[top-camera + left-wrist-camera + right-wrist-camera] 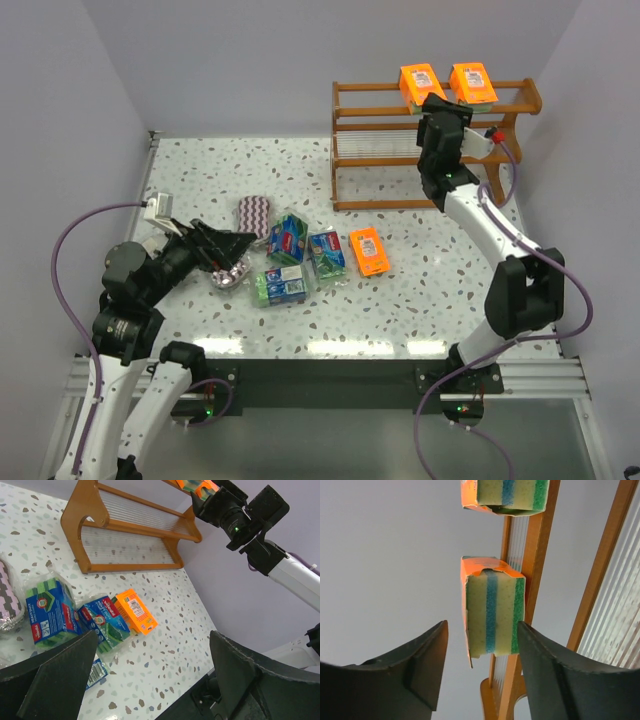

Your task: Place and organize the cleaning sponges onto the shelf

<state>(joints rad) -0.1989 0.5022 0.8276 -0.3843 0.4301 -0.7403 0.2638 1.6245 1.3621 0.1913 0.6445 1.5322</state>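
The brown wooden shelf (430, 150) stands at the far right. Two orange sponge packs (421, 85) (473, 82) lie on its top tier. My right gripper (437, 103) is open just in front of the left one (495, 612), jaws either side of its end, not gripping. A third orange pack (369, 251) lies on the table. Three blue-green packs (289, 238) (326, 252) (283, 285) lie mid-table. A purple-white zigzag pad bag (255, 213) lies beside them; more (228, 275) sit partly hidden under my open, empty left gripper (240, 250).
The lower two shelf tiers (125, 535) hold nothing. The table (200, 170) is speckled white, with purple walls close behind and beside the shelf. The right arm (250, 520) reaches up to the front of the shelf, near its middle.
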